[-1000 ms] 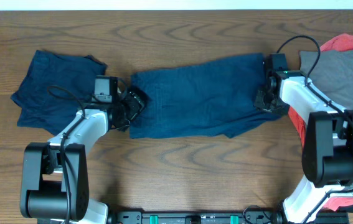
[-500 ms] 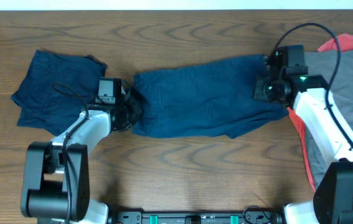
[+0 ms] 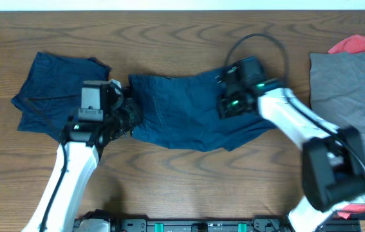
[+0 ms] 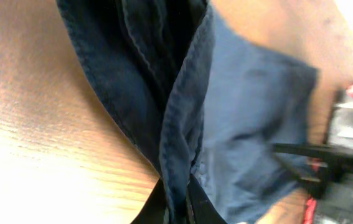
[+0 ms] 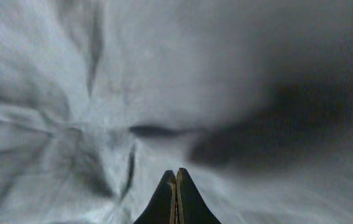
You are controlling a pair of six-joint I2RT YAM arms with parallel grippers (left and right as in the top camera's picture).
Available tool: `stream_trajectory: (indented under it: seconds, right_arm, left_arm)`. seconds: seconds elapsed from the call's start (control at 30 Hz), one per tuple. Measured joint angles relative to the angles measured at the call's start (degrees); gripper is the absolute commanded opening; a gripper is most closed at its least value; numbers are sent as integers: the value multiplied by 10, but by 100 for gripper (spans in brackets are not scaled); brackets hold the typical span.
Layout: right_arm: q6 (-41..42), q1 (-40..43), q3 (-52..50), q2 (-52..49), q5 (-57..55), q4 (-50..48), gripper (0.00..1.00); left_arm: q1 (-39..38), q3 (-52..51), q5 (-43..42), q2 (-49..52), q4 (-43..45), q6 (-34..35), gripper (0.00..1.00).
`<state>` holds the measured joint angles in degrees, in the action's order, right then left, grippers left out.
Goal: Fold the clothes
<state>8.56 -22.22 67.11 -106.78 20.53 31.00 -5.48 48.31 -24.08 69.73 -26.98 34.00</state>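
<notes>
Dark navy shorts lie stretched across the middle of the table. My left gripper is shut on their left edge, and in the left wrist view a hemmed fold of navy cloth runs down between the black fingertips of the left gripper. My right gripper is over the shorts' right half, shut. The right wrist view is blurred: the fingers of the right gripper are pressed together over creased cloth.
A second navy piece lies crumpled at the far left. A grey garment covers the right end of the table, with a red garment showing behind it. Bare wood runs along the front.
Both grippers closed, the left one on the shorts' left edge. The right arm swung left over the shorts. The left arm rose and shifted slightly left.
</notes>
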Motion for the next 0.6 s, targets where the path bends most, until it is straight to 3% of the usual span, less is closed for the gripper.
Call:
stream_trajectory:
  seconds: [0.27, 0.37, 0.5, 0.6]
  right_arm:
    - [26, -142, 3, -92, 82, -124, 2]
    - [41, -193, 4, -100, 79, -159, 6]
    - [63, -223, 16, -100, 56, -144, 15]
    - [72, -210, 26, -92, 38, -92, 17]
  left_arm:
    - [0, 31, -7, -55, 0, 0, 6]
    - [0, 52, -19, -56, 0, 1, 6]
    - [0, 60, -27, -56, -3, 1, 6]
    - [0, 61, -28, -56, -11, 1, 6]
